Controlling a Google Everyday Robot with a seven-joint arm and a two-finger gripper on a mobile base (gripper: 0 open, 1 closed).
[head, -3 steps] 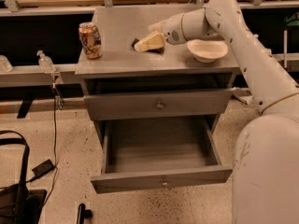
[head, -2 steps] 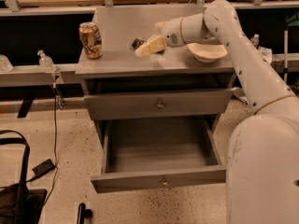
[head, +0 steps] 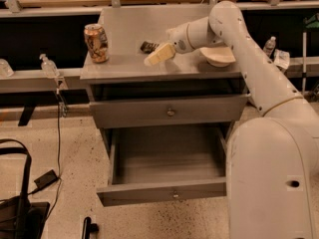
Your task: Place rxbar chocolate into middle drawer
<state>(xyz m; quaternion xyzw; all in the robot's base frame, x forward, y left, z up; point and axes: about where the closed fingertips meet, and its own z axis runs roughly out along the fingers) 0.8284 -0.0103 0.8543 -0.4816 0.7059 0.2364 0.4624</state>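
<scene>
The end effector (head: pixel 159 54) hangs low over the middle of the grey surface (head: pixel 124 29), a little toward its front edge. It sits at the end of the white arm (head: pixel 249 59), which reaches in from the right side. Its pale tip points down and to the left, and its fingers are apart. The rxbar chocolate (head: pixel 148 46) lies flat on the surface just behind and to the left of that tip, a small dark wrapper close beside it. Whether the two touch cannot be told, and nothing shows it being clamped. An orange-patterned can (head: pixel 96 43) stands upright near the front left corner of the surface, well apart from the bar. A shallow pale bowl (head: pixel 217 57) rests near the right edge toward the front, partly behind the arm. Under the surface the upper drawer (head: pixel 129 114) is closed, its small round knob (head: pixel 171 112) at the centre of the flat front. Below it the middle drawer (head: pixel 139 193) is pulled out toward the camera, so its bare grey bottom and side walls show. The robot's large white body (head: pixel 269 183) covers the drawer's right end. A clear pump bottle (head: pixel 48 65) stands on a ledge to the left of the cabinet, and a dark cable (head: pixel 58 133) hangs down to the speckled floor (head: pixel 75 153).
</scene>
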